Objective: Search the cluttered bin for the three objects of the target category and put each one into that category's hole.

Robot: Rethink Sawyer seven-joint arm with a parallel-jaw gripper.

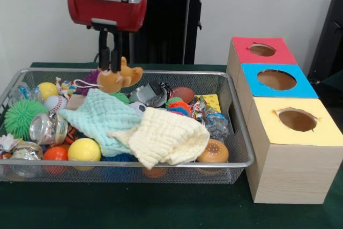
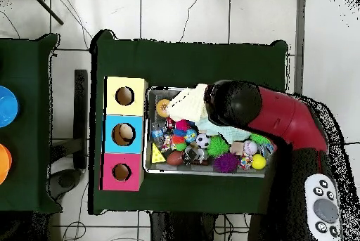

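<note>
Arm hung straight down over the far side of the bin (image 1: 240,160), end effector (image 1: 110,64) closed on a brown plush toy (image 1: 119,76), toy raised just above the clutter, red box's hole (image 1: 262,50) left well apart.

Overhead: arm (image 2: 281,122) covered the middle and right of the bin (image 2: 158,92), and the gripper was hidden under it. Front: arm was cut off by the top edge. Pale yellow cloth (image 1: 163,140) and mint cloth (image 1: 99,117) buried whatever lay beneath them. Items along the bin's left edge were cut off by the frame. Some overhead toys were too small to identify. Inside of the hole (image 1: 262,50) could only partly be seen.
</note>
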